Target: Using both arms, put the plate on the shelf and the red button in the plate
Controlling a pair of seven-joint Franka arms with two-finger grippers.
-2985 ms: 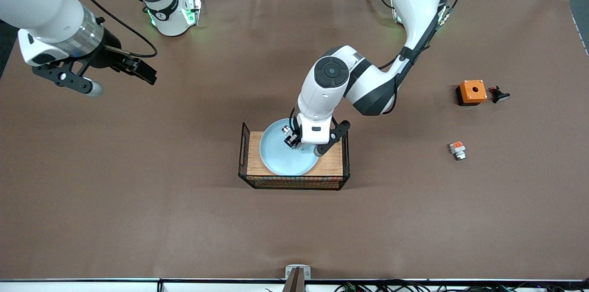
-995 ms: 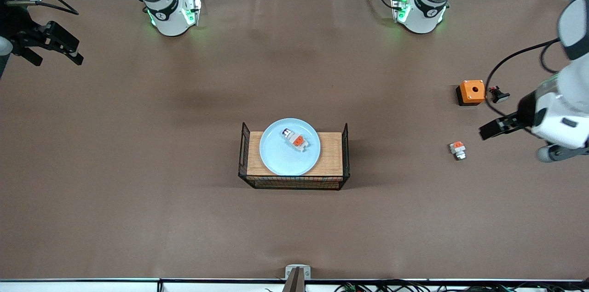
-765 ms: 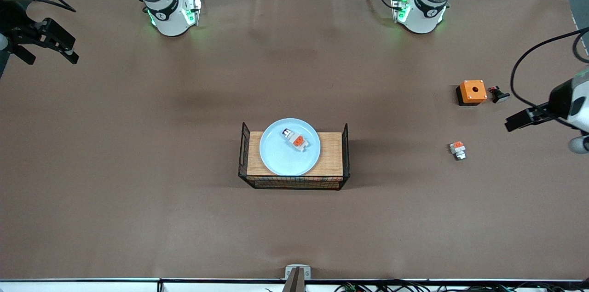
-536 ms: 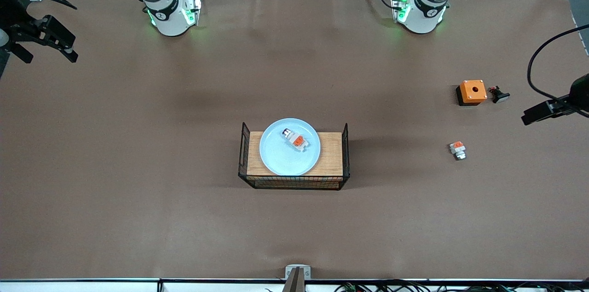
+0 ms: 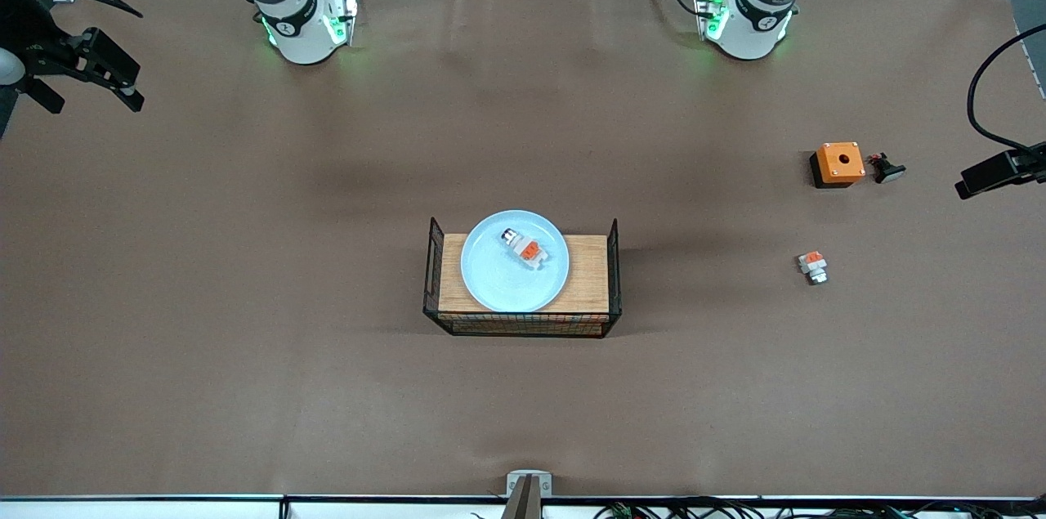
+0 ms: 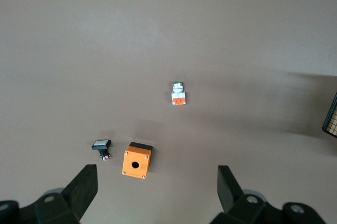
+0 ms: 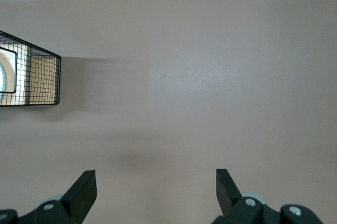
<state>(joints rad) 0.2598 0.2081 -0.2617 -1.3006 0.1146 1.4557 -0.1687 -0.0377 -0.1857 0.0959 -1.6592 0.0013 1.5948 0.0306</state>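
Centrally, the plate (image 5: 515,261) sits on a wooden board inside a low wire basket (image 5: 613,274) at mid-bench. Pale blue, round, shallow, raised rim. On it, toward the rim farther from the front camera, lies the red button (image 5: 523,248) on its side, orange block showing, resting free.

Handling, as I judge it: the plate looks rigid and glazed, likely slippery and chip-prone; the rim is the only sensible hold, and the basket walls leave little room at two sides. The button unit looks light, hard plastic; best pinched across its flat body, not the round collar, or it may roll.

Toward the left arm's end of the bench: a shorter white-and-orange part (image 5: 812,266), well apart from the basket; farther from the camera, an orange box (image 5: 838,163) with a black button (image 5: 885,168) just beside it.

Left end effector (image 6: 158,192) hangs over that end of the bench, released, fingers spread, nothing in them. Right end effector (image 7: 156,192) waits over the bench's right-arm end, likewise released and empty.

Both things appear placed.
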